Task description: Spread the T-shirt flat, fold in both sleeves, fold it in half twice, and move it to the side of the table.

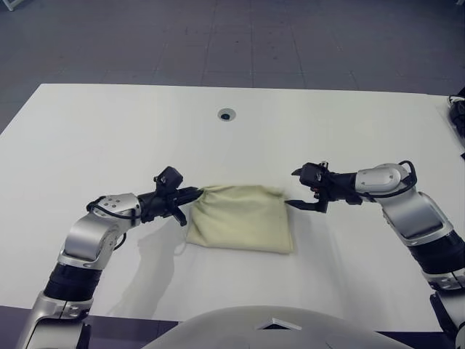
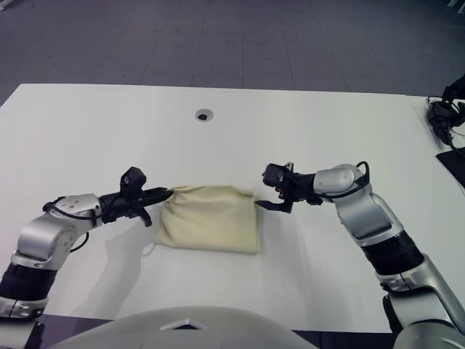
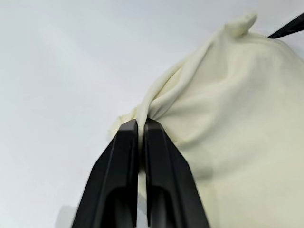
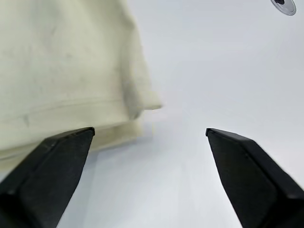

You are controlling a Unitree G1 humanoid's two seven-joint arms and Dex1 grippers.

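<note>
The pale yellow T-shirt (image 1: pixel 240 218) lies folded into a small rectangle near the middle of the white table (image 1: pixel 109 131). My left gripper (image 1: pixel 195 193) is shut on the T-shirt's far left corner, where the cloth (image 3: pixel 156 102) bunches between the black fingers (image 3: pixel 121 161). My right gripper (image 1: pixel 294 189) stands open just off the shirt's far right corner, one finger (image 4: pixel 57 156) close to the cloth edge (image 4: pixel 137 107), nothing between its fingers.
A small round hole (image 1: pixel 227 114) sits in the table toward the far edge. Dark cables (image 2: pixel 443 116) lie at the far right corner. Bare table surface stretches to both sides of the shirt.
</note>
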